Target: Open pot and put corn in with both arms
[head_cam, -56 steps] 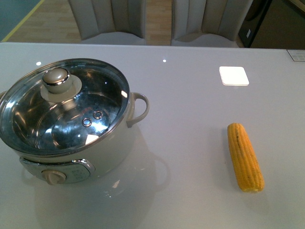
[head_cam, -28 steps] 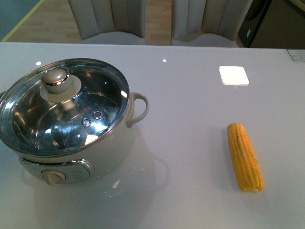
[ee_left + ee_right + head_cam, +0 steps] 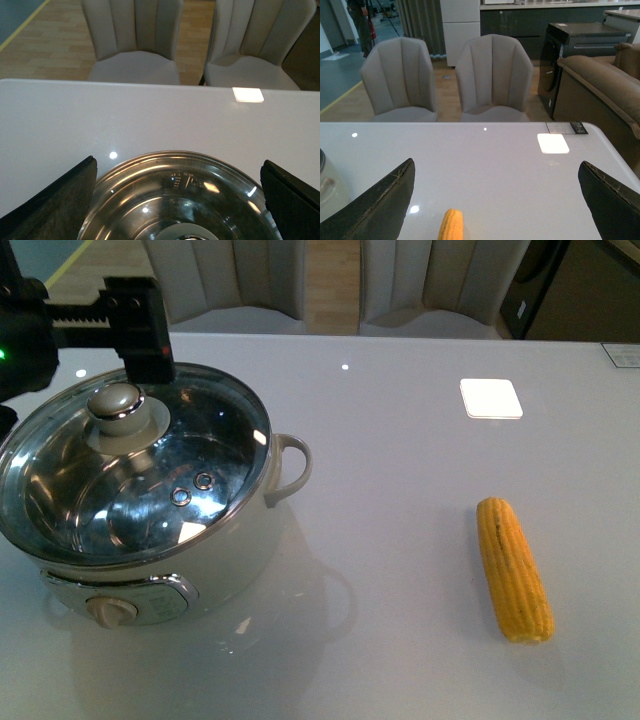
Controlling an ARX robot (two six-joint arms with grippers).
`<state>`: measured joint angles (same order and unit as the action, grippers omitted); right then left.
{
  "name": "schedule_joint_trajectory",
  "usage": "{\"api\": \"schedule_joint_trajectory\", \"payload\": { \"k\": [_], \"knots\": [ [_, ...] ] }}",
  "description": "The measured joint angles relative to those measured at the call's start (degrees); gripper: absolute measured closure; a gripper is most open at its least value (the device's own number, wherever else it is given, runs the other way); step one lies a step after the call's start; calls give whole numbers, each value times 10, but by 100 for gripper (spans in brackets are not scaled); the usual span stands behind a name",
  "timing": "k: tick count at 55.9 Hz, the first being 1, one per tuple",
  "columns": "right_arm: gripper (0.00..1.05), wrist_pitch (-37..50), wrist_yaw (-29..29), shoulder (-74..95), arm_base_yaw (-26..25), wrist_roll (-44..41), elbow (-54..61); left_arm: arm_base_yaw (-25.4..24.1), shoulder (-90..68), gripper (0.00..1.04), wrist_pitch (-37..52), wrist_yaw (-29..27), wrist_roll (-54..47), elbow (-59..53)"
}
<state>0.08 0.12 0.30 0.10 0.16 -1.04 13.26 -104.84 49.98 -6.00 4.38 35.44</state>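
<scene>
Pot (image 3: pixel 200 550) lidded, left claw (image 3: pixel 172 205) above, corn (image 3: pixel 514 570) apart

Both hands spread wide; only the left shows from the front

The left hand (image 3: pixel 172 200) has its jaws fully apart: in its wrist view the two dark fingers (image 3: pixel 52 200) sit at opposite lower corners with a broad gap between them. In the front view the left arm (image 3: pixel 25 330) reaches in at the far left, its black body level, a toothed rail along the top, and one blocky finger (image 3: pixel 148 340) pointing down. The right hand (image 3: pixel 492 202) is likewise wide open, with worn dark fingertips (image 3: pixel 377 205) at both lower corners of its wrist view; it does not appear in the front view.
</scene>
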Motion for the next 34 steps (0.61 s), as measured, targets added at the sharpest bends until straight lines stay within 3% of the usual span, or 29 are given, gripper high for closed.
{"api": "schedule_joint_trajectory", "payload": {
  "k": [34],
  "knots": [
    [9, 0, 0, 0, 0, 0, 0, 6, -111, 7, 63, -17, 4, 0]
  ]
}}
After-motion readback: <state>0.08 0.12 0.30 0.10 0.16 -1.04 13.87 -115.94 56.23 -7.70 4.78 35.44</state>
